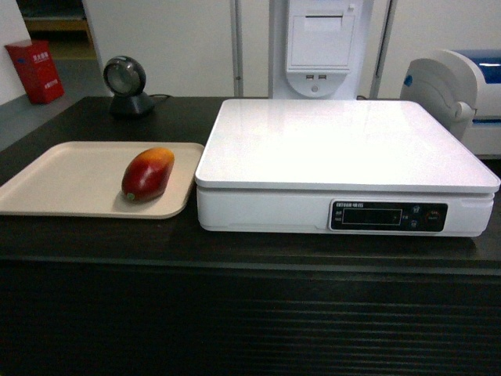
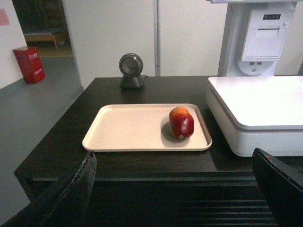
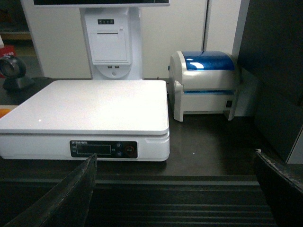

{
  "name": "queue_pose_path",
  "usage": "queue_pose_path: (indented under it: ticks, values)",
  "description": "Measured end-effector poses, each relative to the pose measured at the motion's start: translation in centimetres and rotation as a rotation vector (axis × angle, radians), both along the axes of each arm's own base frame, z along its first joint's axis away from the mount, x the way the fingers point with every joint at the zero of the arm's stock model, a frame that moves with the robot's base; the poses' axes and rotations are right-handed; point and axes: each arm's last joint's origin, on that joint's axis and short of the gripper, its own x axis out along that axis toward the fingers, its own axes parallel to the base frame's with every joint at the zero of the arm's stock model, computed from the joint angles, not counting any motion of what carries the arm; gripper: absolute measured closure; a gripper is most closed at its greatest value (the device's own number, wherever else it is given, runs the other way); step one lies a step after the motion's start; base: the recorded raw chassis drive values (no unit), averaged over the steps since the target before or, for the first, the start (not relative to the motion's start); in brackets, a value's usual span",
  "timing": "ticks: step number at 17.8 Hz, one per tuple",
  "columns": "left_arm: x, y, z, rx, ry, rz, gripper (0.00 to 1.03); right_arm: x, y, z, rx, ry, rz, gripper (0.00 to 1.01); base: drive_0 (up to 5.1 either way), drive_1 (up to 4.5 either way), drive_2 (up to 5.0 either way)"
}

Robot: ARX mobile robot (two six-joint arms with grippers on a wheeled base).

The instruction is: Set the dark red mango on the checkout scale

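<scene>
Dark red mango sitting untouched on beige tray ahead of wide-open, empty left gripper, nothing on scale beyond equally spread, empty right gripper yet.

Scale front: black display strip carries small white lettering and button marks, too small to read. Red box on floor, far left: pale characters on its face, blurred, unreadable. Receipt printer unit behind scale: tiny indicator marks, illegible. No other text legible.
</scene>
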Motion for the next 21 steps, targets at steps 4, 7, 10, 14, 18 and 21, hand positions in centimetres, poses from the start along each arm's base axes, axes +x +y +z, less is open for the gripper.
queue_pose_path:
  ticks: [4,7,10,14,18,21]
  values:
    - [0.0,0.0,-0.01,0.0,0.002,0.0,0.05,0.0,0.0,-0.03,0.0,0.003,0.0,0.03,0.0,0.0,0.0]
    - [0.0,0.0,-0.01,0.0,0.002,0.001,0.05,0.0,0.0,-0.03,0.0,0.003,0.0,0.03,0.0,0.0,0.0]
    - [0.0,0.0,-0.01,0.0,0.002,0.0,0.05,0.0,0.0,-0.03,0.0,0.003,0.0,0.03,0.0,0.0,0.0]
    - [0.0,0.0,-0.01,0.0,0.002,0.0,0.05,0.0,0.0,-0.03,0.0,0.003,0.0,0.03,0.0,0.0,0.0]
    - [0.0,0.0,-0.01,0.0,0.002,0.0,0.05,0.0,0.0,-0.03,0.0,0.003,0.0,0.03,0.0,0.0,0.0]
    - [0.0,0.0,-0.01,0.0,0.002,0.0,0.05,0.0,0.0,-0.03,0.0,0.003,0.0,0.03,0.0,0.0,0.0]
